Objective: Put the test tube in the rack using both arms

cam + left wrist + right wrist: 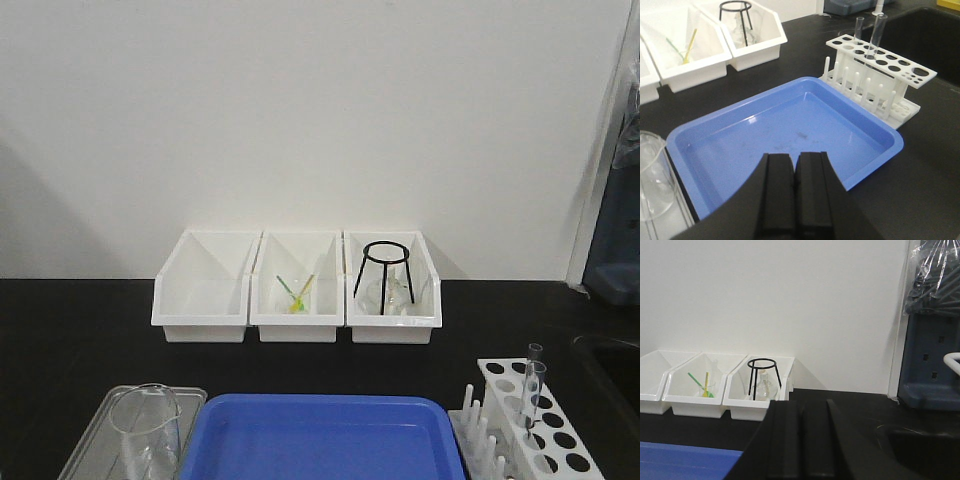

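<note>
Three white storage bins [297, 300] in a row against the wall: the left one holds nothing visible, the middle one thin green and yellow sticks [298, 292], the right one a black wire tripod stand [384, 268] with clear glassware beside it. The white plastic rack [530, 420] stands at the front right, its top plate pierced with round holes, upright pegs along the side facing the blue tray [320, 440]. Two slim clear tubes stand upright in neighbouring holes of the rack; the nearer test tube [534, 395] is in the foreground, the second just behind it. The blue tray is smooth, shallow and round-cornered, with nothing in it. To its left, a clear beaker [148, 425] sits on a grey tray [90, 445]. Worktop [80, 330] is matte black; wall is plain white. Left gripper [794, 192], over the blue tray's near edge, has its black fingers pressed together on nothing. Right gripper [802, 440] likewise has its fingers closed together, holding nothing. Dark blue equipment [932, 360] stands at far right.
</note>
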{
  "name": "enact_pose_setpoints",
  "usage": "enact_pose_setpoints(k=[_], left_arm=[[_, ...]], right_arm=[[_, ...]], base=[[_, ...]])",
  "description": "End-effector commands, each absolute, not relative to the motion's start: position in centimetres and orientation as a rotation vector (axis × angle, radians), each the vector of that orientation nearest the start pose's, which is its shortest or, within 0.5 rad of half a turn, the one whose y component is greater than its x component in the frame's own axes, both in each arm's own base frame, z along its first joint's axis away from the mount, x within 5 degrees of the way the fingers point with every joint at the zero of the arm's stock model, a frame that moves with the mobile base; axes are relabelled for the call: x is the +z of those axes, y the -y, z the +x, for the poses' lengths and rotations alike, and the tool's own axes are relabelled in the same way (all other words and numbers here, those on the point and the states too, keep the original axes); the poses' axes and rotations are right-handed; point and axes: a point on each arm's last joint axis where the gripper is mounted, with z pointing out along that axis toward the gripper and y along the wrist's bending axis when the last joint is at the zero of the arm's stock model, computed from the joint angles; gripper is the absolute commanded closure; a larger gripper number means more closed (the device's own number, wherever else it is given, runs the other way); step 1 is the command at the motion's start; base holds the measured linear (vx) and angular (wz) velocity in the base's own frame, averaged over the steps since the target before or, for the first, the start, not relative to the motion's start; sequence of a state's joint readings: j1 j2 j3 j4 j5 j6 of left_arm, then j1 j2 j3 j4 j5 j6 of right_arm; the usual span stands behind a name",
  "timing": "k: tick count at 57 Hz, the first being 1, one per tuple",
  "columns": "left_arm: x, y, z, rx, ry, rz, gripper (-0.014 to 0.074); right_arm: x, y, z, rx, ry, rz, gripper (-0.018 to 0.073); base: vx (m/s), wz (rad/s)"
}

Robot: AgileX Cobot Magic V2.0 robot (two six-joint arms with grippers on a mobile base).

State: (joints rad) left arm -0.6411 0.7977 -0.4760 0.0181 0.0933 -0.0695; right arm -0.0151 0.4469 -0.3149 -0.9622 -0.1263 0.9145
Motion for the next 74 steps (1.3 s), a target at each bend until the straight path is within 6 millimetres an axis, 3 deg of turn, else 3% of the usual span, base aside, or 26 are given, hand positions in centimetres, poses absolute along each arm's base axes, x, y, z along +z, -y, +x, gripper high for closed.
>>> enact_pose_setpoints(k=[1,15,21,33,44,51,74], left_arm=[[30.7,10.1,13.5,-0.502,-1.697,0.522,0.0603],[30.6,10.1,13.4,-0.428,-1.659,0.606,0.0603],[30.1,8.6,12.5,-0.350,-1.620,0.618,0.0603],[25.5,3.1,8.5,-0.227,-1.590,0.334,0.0603],[20.5,1.3,6.1,-0.173,-1.563,0.154,0.0603],[20.3,0.9,5.2,-0.146,-1.592,0.132,0.0603],[19.8,1.0,5.4,-0.139,-1.654,0.133,0.0603]], right_arm=[[30.6,-1.0,10.4,0.048,-1.488,-0.126,0.0567],[30.6,-1.0,10.4,0.048,-1.488,-0.126,0.0567],[30.6,-1.0,10.4,0.048,-1.488,-0.126,0.0567],[30.6,-1.0,10.4,0.049,-1.487,-0.127,0.0567],[30.6,-1.0,10.4,0.049,-1.487,-0.127,0.0567],[30.6,-1.0,10.4,0.049,-1.487,-0.127,0.0567],[30.6,-1.0,10.4,0.049,-1.487,-0.127,0.0567]], base=[[0.00,0.00],[0.00,0.00],[0.00,0.00],[0.00,0.00],[0.00,0.00],[0.00,0.00],[0.00,0.00]])
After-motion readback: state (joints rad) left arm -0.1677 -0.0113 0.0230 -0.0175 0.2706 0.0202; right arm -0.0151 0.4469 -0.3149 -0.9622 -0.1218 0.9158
